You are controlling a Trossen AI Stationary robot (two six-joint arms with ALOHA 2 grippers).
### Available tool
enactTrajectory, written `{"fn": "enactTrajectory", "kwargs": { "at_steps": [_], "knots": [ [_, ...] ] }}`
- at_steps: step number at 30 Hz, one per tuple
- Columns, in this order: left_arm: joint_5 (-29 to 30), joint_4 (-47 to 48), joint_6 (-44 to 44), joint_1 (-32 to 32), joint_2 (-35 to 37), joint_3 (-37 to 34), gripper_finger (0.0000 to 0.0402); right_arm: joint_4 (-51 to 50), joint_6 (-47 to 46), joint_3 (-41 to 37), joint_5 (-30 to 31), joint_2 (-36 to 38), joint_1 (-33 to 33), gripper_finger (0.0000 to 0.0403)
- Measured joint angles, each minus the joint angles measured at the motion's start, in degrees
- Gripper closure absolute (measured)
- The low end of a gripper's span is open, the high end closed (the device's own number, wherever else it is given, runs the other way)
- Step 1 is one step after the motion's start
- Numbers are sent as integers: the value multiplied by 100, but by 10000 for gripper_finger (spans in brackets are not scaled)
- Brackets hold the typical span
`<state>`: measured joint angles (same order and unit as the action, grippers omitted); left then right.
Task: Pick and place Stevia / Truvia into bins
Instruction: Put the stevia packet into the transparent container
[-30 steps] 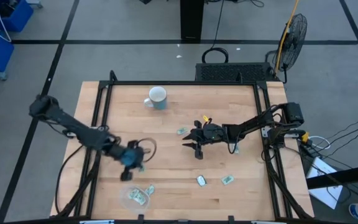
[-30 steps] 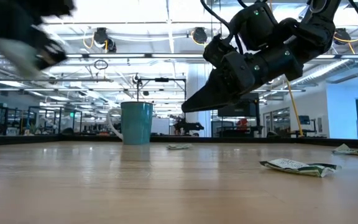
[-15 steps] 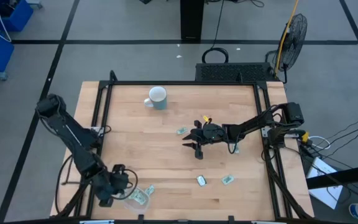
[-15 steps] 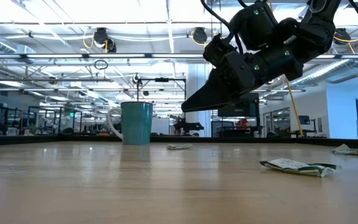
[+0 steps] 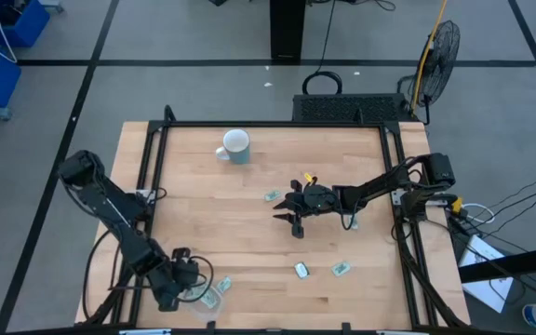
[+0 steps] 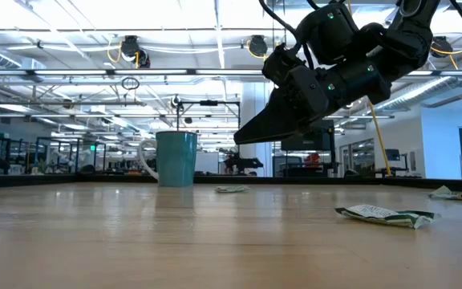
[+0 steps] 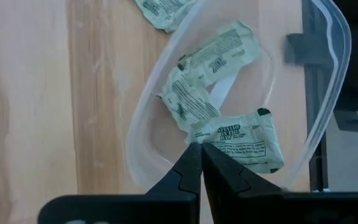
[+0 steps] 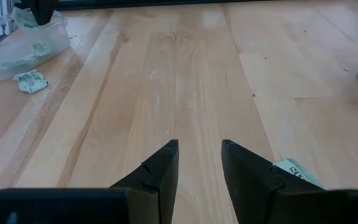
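at the table's near left corner our left gripper (image 5: pixel 182 284) hangs over the clear round bin (image 7: pixel 166 146), its fingers closed on the corner of a stevia packet (image 7: pixel 244 140) whose long axis runs across the bin. we count three packets inside the bin, each skewed a different way, and a fourth (image 5: pixel 223 283) lies on the wood just beside the rim. further right the mug (image 5: pixel 234 146) stands upright near the far edge. our right gripper (image 5: pixel 289 215) hovers above mid-table, its fingers slightly parted with nothing between them. around it we count four loose packets: one (image 5: pixel 274 196) near its far side, one (image 5: pixel 353 222) partly under the arm, and two (image 5: pixel 301 270) (image 5: pixel 340 269) nearer the front edge, both lying aslant.
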<state>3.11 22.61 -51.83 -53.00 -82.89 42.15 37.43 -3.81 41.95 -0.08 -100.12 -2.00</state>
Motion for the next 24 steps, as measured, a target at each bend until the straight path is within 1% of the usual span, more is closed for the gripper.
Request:
{"fn": "enactTrajectory", "kwargs": {
  "at_steps": [5,9,15,19,24],
  "knots": [
    [-1,39,-230,168,0,0,376,2,0,0,13,0,0,287],
    [-6,105,-232,263,0,2,353,2,8,0,16,0,0,287],
    [-8,556,-116,290,0,2,318,2,13,0,17,2,0,287],
    [-6,872,-101,290,19,2,314,2,15,0,19,2,0,287],
    [-5,765,-89,290,20,2,314,2,17,0,20,2,0,287]
  ]
}}
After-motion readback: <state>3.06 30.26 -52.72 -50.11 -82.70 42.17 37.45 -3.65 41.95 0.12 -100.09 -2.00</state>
